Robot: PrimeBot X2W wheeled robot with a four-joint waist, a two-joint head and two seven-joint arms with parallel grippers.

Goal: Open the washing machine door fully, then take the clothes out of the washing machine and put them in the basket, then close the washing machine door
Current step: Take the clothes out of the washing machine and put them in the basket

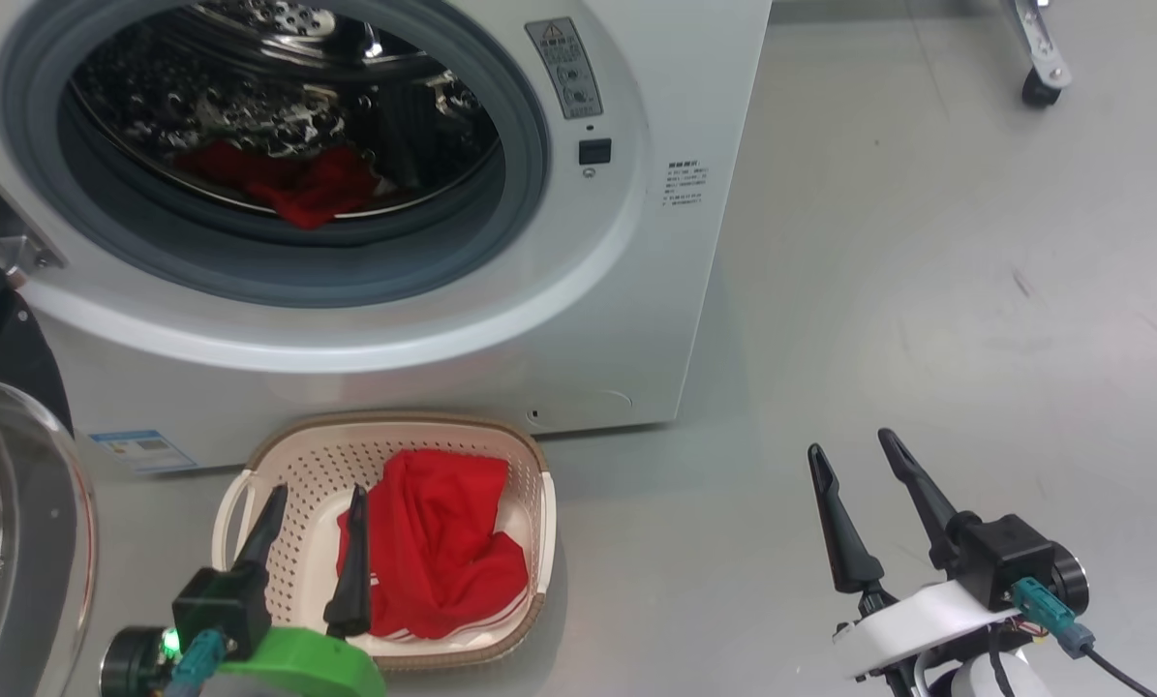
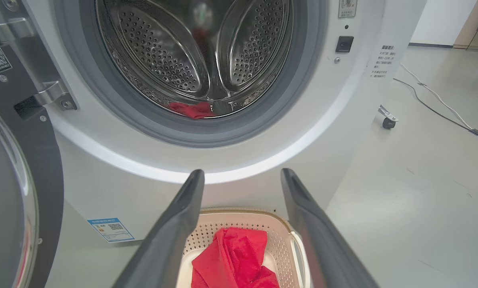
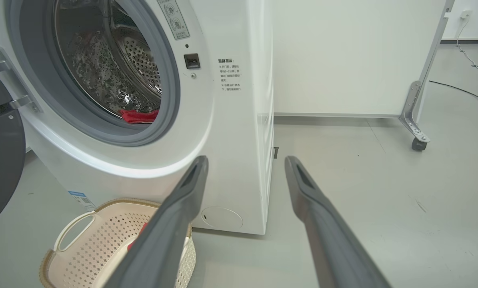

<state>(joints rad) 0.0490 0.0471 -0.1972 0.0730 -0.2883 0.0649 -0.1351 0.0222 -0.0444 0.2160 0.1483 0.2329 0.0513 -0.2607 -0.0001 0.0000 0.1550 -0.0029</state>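
The white washing machine (image 1: 578, 319) stands with its door (image 1: 7, 523) swung wide to the left, glass bowl facing out. Red clothes (image 1: 297, 184) lie at the bottom of the steel drum, and another red garment (image 1: 433, 552) lies in the cream basket (image 1: 539, 503) on the floor before the machine. My left gripper (image 1: 317, 494) hangs open above the basket's left half, nothing between its fingers. In the left wrist view the drum's clothes (image 2: 193, 110) and the basket's garment (image 2: 235, 260) both show. My right gripper (image 1: 854, 450) stands open over bare floor to the right.
Grey floor (image 1: 927, 290) spreads to the right of the machine. A wheeled frame leg (image 3: 417, 132) stands behind at the right, with a white panel (image 3: 343, 56) beside the machine. Cables (image 2: 443, 104) trail across the floor further off.
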